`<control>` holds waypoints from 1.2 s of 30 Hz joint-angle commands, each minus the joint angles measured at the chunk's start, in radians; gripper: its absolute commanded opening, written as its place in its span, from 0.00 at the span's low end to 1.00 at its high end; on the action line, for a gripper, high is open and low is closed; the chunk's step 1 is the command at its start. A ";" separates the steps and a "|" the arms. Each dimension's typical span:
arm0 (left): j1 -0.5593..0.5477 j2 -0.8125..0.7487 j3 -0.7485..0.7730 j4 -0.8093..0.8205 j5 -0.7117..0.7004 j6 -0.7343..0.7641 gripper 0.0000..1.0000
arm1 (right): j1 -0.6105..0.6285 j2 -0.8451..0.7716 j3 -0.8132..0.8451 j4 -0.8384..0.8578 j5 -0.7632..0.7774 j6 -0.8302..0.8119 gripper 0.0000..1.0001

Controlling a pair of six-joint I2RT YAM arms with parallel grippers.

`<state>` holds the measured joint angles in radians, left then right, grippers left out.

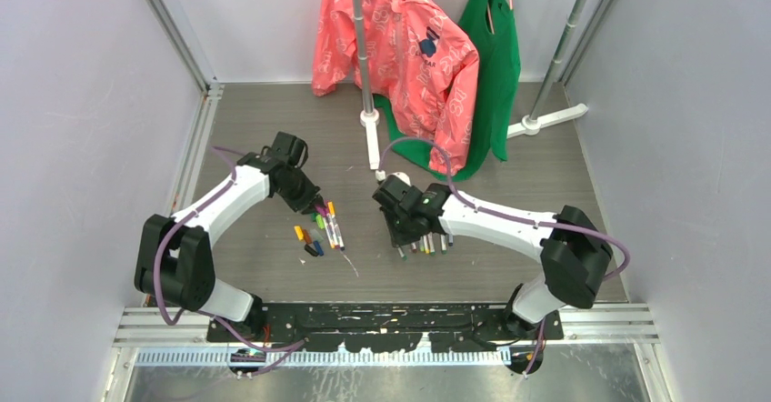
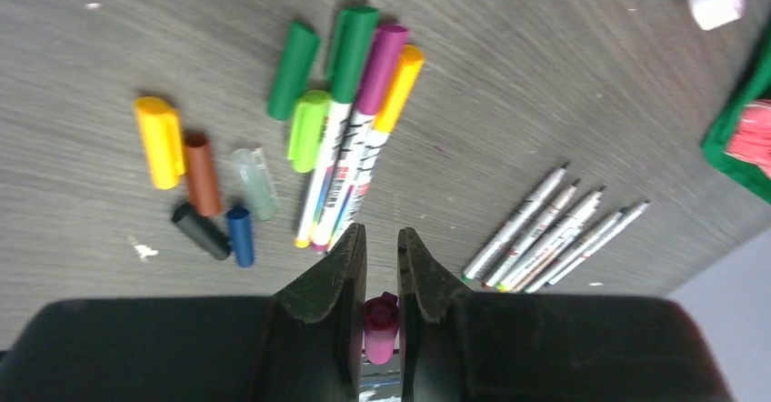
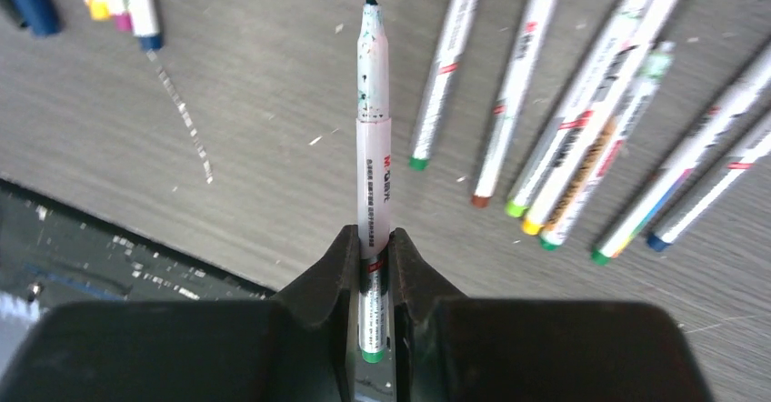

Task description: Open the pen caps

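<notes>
Left gripper (image 2: 382, 241) is clamped on a magenta pen cap (image 2: 380, 329) over the table (image 2: 545, 56). Right gripper (image 3: 373, 238) is clamped on an uncapped pen (image 3: 373, 147) (green end, tip pointing away). Loose caps (image 2: 202, 176) lie beside three capped pens (image 2: 362, 129), with a row of uncapped pens (image 2: 550, 234) nearby.

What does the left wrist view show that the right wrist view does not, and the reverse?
Only the left wrist view: the left gripper shut on a pink cap, and a yellow cap and a brown cap lying loose. Only the right wrist view: the right gripper shut on an uncapped pen with a dark tip, and the black base plate. Both: the row of uncapped pens on the grey table.
</notes>
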<state>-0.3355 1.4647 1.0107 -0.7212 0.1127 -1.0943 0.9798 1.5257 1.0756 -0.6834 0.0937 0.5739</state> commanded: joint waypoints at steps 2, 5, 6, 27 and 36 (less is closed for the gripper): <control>-0.008 0.006 0.052 -0.142 -0.104 0.052 0.04 | -0.048 0.023 0.041 -0.008 0.095 -0.016 0.02; -0.011 0.022 0.054 -0.172 -0.137 0.056 0.08 | -0.066 0.053 0.044 -0.002 0.101 -0.028 0.02; -0.013 0.026 0.053 -0.181 -0.144 0.057 0.08 | -0.069 0.062 0.044 0.000 0.103 -0.031 0.02; -0.013 0.075 0.029 -0.202 -0.159 0.060 0.20 | -0.104 0.213 0.090 0.044 0.065 -0.034 0.14; -0.013 0.094 0.034 -0.213 -0.165 0.053 0.21 | -0.112 0.231 0.089 0.048 0.064 -0.032 0.24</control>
<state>-0.3450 1.5551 1.0286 -0.9108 -0.0269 -1.0393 0.8745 1.7588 1.1259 -0.6590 0.1551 0.5442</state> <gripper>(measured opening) 0.208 0.230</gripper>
